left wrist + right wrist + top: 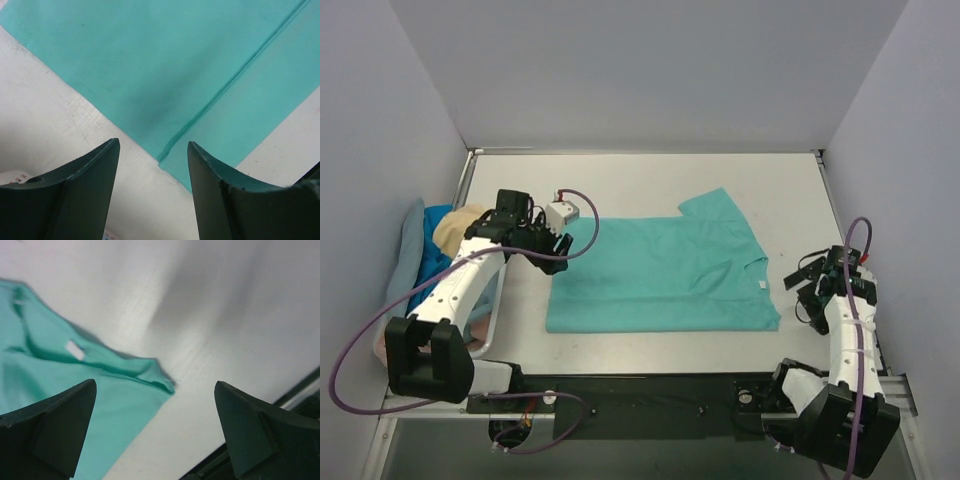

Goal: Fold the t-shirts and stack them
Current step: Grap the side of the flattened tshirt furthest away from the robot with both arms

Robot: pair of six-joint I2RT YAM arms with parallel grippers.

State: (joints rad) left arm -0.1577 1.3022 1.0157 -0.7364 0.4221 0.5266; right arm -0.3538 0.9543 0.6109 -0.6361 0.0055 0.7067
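Soft, even overhead light fills the top view, bright on the white table (650,180), with only faint shadows beneath the arms. The left wrist view is sharp, and a dim soft-edged shadow lies on the teal-green t-shirt (165,65) near the centre of the frame. The right wrist view is smeared and out of focus throughout, with a broad grey shadow band running down from top centre.
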